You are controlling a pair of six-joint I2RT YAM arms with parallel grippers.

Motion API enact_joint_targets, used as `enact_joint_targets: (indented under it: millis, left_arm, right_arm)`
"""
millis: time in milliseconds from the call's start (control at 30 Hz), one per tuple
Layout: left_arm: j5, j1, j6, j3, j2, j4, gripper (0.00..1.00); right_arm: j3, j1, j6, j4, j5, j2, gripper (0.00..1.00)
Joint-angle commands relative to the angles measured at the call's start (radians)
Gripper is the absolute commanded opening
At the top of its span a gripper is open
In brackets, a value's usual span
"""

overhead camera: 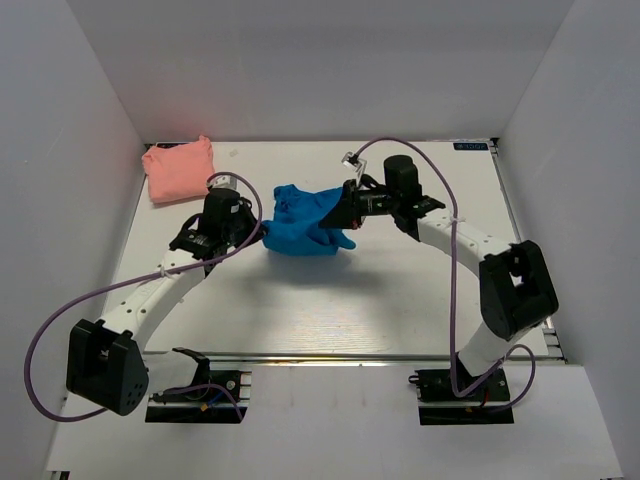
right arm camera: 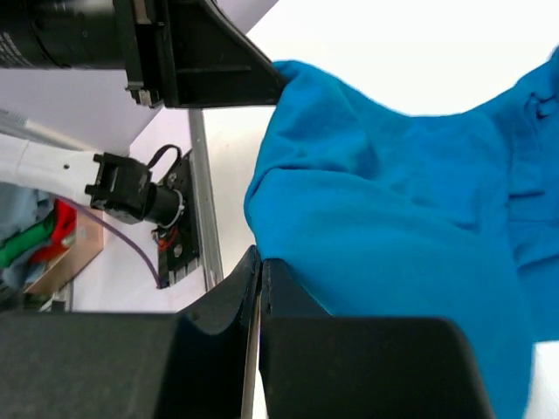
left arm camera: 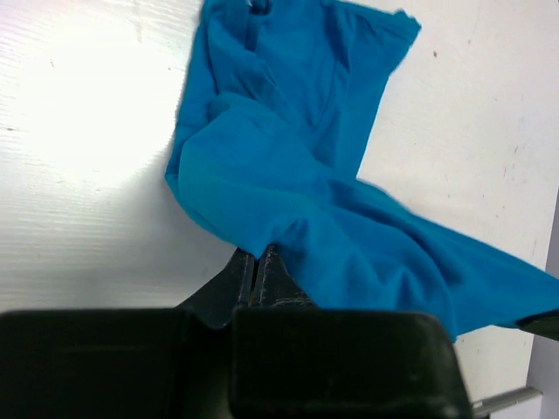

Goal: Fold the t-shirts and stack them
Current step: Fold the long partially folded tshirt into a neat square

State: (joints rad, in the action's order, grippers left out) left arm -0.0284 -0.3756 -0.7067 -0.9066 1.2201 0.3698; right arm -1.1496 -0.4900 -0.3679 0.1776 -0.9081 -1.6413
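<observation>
Gripping the blue shirt from both sides, the two arms meet over the middle of the table. The left gripper pinches the shirt's left edge; in the left wrist view its jaws are pressed together on a fold of blue cloth right at the tips. The right gripper is clamped on the shirt's right side, and its own camera shows the jaws closed with the cloth meeting the tips. The shirt is crumpled and bunched between the two grips, with one sleeve spread out flat toward the far side in the left wrist view. A soft shadow lies on the table just in front of it. Whether any of it rests on the table cannot be told from above.

The pink shirt lies as a small folded square in the far left corner of the table, well apart from the blue shirt and from both grippers.
</observation>
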Motion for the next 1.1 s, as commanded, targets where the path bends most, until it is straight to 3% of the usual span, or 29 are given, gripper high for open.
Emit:
enact_joint_targets:
  millis: [0,67,100,200,433,533,600,733,767,833,967,1067]
  left_arm:
    - [-0.065,0.007,-0.008,-0.052,-0.013,-0.014,0.00]
    - [-0.091,0.007,-0.008,-0.075,-0.004,-0.023,0.00]
    - [-0.091,0.007,-0.008,-0.075,0.022,-0.023,0.00]
    - [-0.091,0.007,-0.017,-0.084,0.050,-0.032,0.00]
    - [-0.146,0.007,-0.017,-0.147,0.145,-0.058,0.00]
    - [-0.173,0.017,0.001,-0.222,0.226,-0.068,0.00]
    - [-0.173,0.029,0.010,-0.283,0.271,-0.077,0.00]
    - [-0.131,0.047,0.044,-0.369,0.395,-0.123,0.00]
    - [-0.131,0.058,0.044,-0.391,0.456,-0.123,0.00]
    - [-0.099,0.067,0.058,-0.465,0.518,-0.123,0.00]
    - [-0.057,0.089,0.082,-0.578,0.656,-0.137,0.02]
    - [-0.019,0.099,0.092,-0.641,0.748,-0.178,0.02]
  right_arm:
    - [-0.018,0.022,-0.040,0.185,-0.107,-0.046,0.00]
    - [0.005,0.033,-0.156,0.270,-0.152,-0.077,0.00]
    - [0.060,0.047,-0.213,0.456,-0.161,-0.081,0.00]
    - [0.129,0.076,-0.299,0.699,-0.153,-0.112,0.00]
    - [0.052,0.149,-0.595,1.075,-0.225,-0.325,0.00]
    - [-0.001,0.172,-0.699,1.161,-0.222,-0.413,0.00]
    - [-0.036,0.188,-0.685,1.105,-0.219,-0.446,0.00]
    - [-0.105,0.203,-0.405,0.756,-0.134,-0.436,0.00]
    - [-0.152,0.208,-0.323,0.573,-0.089,-0.433,0.00]
    - [-0.226,0.209,-0.208,0.381,-0.002,-0.440,0.00]
    - [-0.352,0.228,-0.140,0.197,0.035,-0.517,0.00]
    - [-0.390,0.248,-0.173,0.215,0.028,-0.594,0.00]
